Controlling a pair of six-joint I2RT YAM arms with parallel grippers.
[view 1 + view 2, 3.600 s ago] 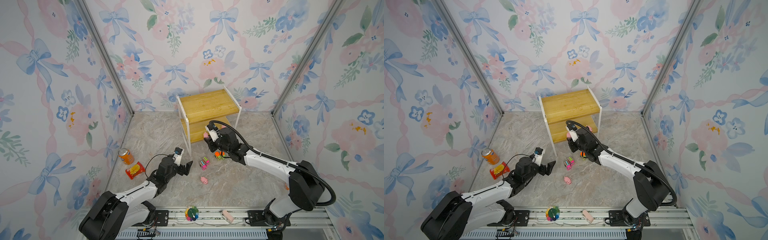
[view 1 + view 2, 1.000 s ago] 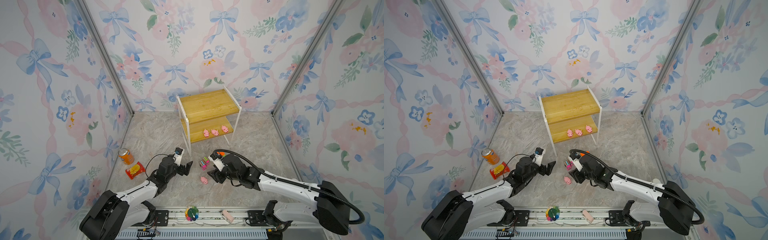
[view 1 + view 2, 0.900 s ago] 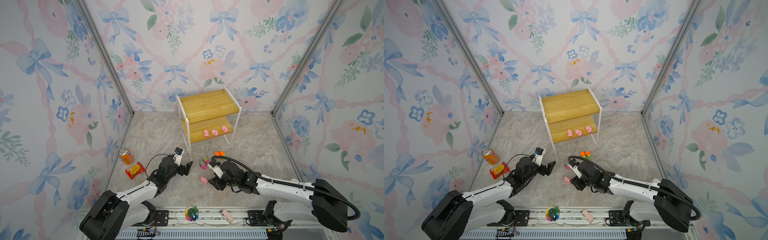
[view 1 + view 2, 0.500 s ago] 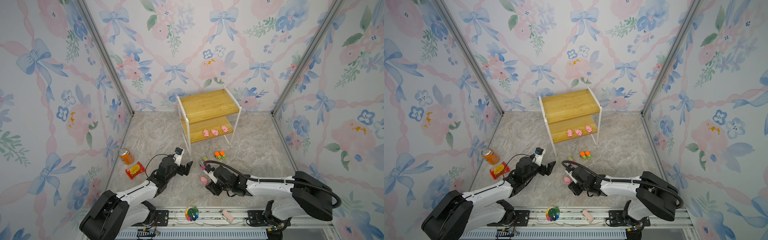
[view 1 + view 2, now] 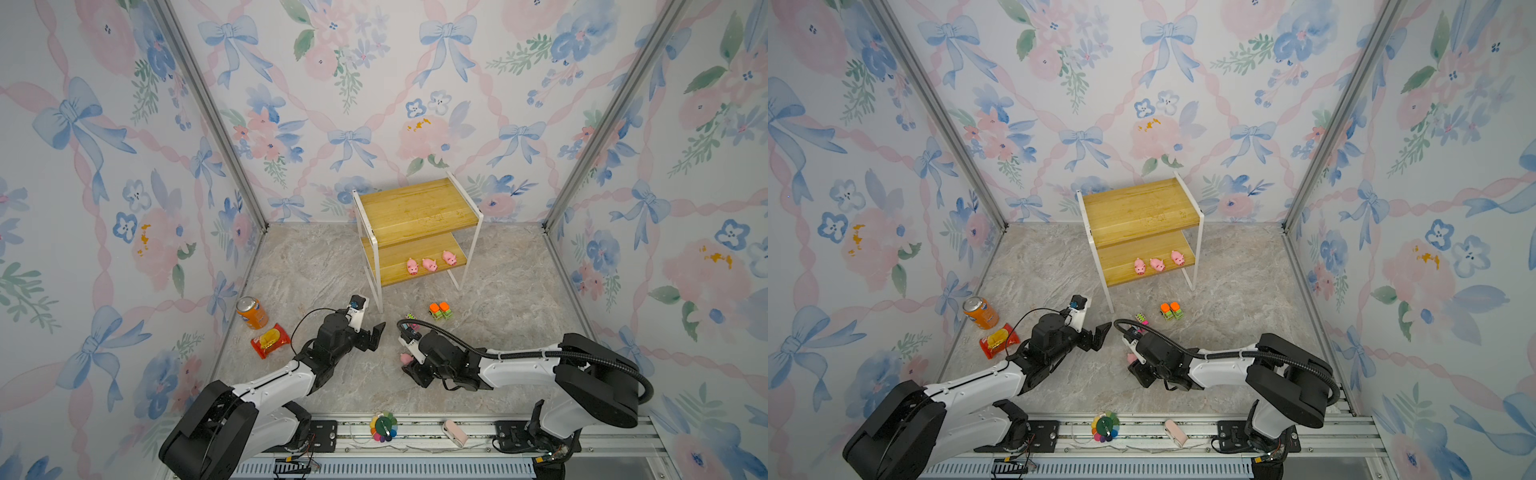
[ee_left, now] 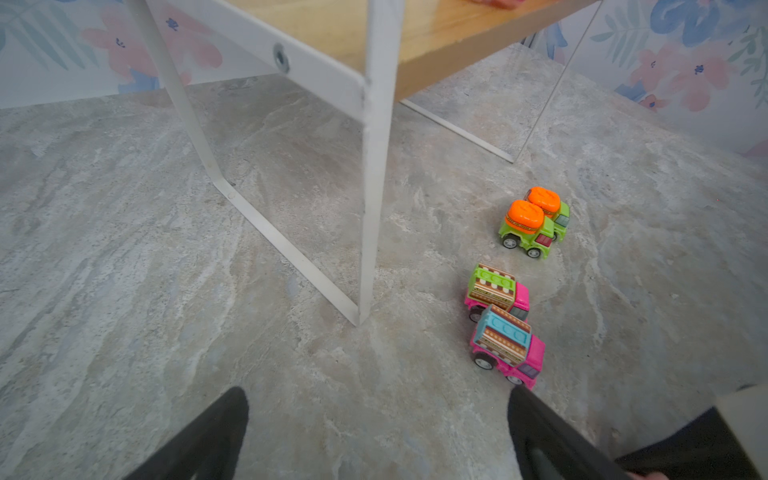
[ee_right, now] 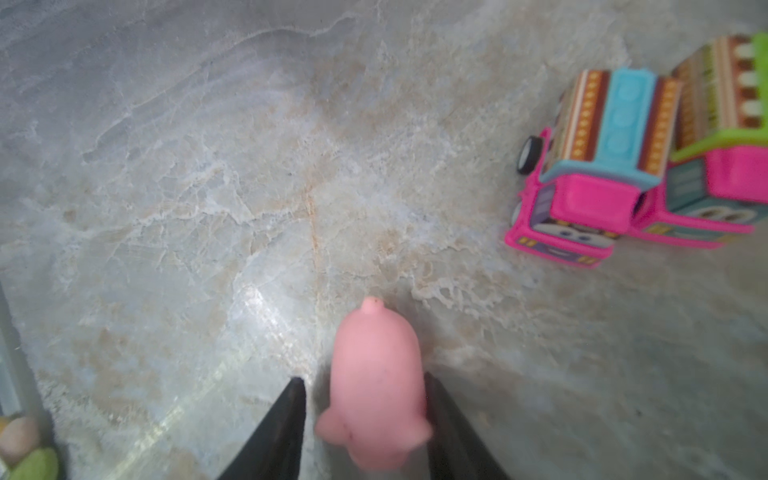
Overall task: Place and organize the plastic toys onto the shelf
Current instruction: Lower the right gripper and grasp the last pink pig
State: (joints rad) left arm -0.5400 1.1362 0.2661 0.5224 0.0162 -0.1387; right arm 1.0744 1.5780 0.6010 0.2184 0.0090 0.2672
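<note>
The shelf (image 5: 415, 208) stands at the back with three pink pigs (image 5: 430, 264) in a row on its lower board. A fourth pink pig (image 7: 376, 374) lies on the floor between the fingers of my right gripper (image 7: 362, 378). One finger touches its side and a thin gap shows on the other side, so the gripper is open. Two pink trucks (image 6: 498, 324) and two green trucks (image 6: 532, 224) sit on the floor in front of the shelf. My left gripper (image 6: 376, 395) hovers open and empty near the shelf's front leg, beside the pink trucks.
An orange soda can (image 5: 251, 312) and a red snack packet (image 5: 270, 340) lie at the left. The shelf's white front leg (image 6: 374, 187) stands just ahead of the left gripper. A colour wheel (image 5: 383, 426) rests on the front rail.
My right gripper has come down and toward the front from the shelf's lower board to the floor pig, and its jaws have narrowed around it. The left arm has not moved.
</note>
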